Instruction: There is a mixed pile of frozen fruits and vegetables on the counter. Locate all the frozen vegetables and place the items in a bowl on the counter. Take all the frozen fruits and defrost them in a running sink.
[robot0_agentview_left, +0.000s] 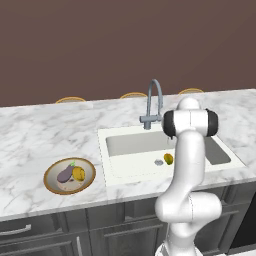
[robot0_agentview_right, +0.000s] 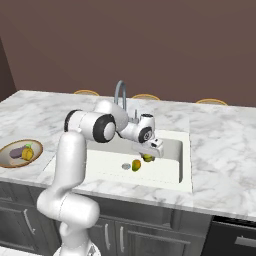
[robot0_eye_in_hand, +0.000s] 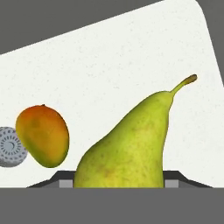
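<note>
My gripper (robot0_agentview_right: 150, 153) hangs low inside the white sink (robot0_agentview_right: 170, 150), shut on a green-yellow pear (robot0_agentview_right: 147, 158). In the hand view the pear (robot0_eye_in_hand: 131, 144) stands stem-up between the two fingertips (robot0_eye_in_hand: 65, 183), which press against its wide base. An orange-red mango (robot0_eye_in_hand: 43, 135) lies on the sink floor just left of it, next to the round drain (robot0_eye_in_hand: 8, 146). The left base view shows the mango (robot0_agentview_left: 168, 159) beside the drain (robot0_agentview_left: 159, 162). On the counter at the left, a wooden bowl (robot0_agentview_left: 50, 170) holds a purple eggplant (robot0_agentview_left: 65, 174) and a yellow-orange vegetable (robot0_agentview_left: 78, 173).
A grey gooseneck faucet (robot0_agentview_left: 155, 100) rises behind the sink, its spout over the basin. Marble counter (robot0_agentview_left: 40, 135) runs along both sides. Dark cabinets (robot0_agentview_left: 45, 235) sit below, and chair backs (robot0_agentview_left: 70, 100) peek up behind the counter.
</note>
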